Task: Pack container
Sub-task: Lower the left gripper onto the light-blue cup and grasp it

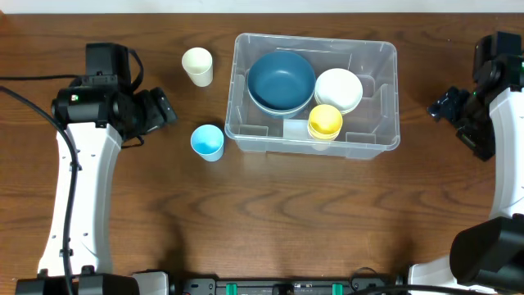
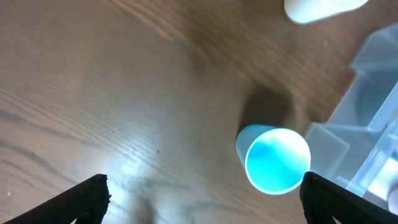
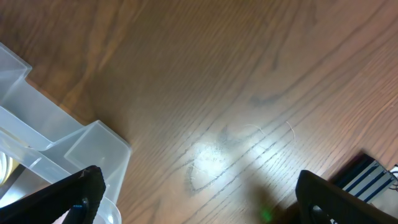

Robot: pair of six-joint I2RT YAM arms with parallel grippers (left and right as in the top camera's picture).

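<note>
The clear plastic container [image 1: 377,57] stands on the table at centre right, holding a blue bowl [image 1: 281,80], a white bowl [image 1: 339,88] and a yellow cup [image 1: 325,120]. A light blue cup [image 1: 207,141] stands upright left of it, and a cream cup [image 1: 197,65] farther back. My left gripper [image 1: 164,111] hangs open just left of the blue cup [image 2: 277,160], nothing between its fingers. In the left wrist view the cream cup [image 2: 320,9] shows at the top edge. My right gripper [image 1: 446,102] is open to the right of the container [image 3: 56,143], apart from it.
Dark wooden table [image 1: 270,229] all round. A striped dark object [image 3: 367,174] shows at the right edge of the right wrist view. The arms' white links run along both sides of the table.
</note>
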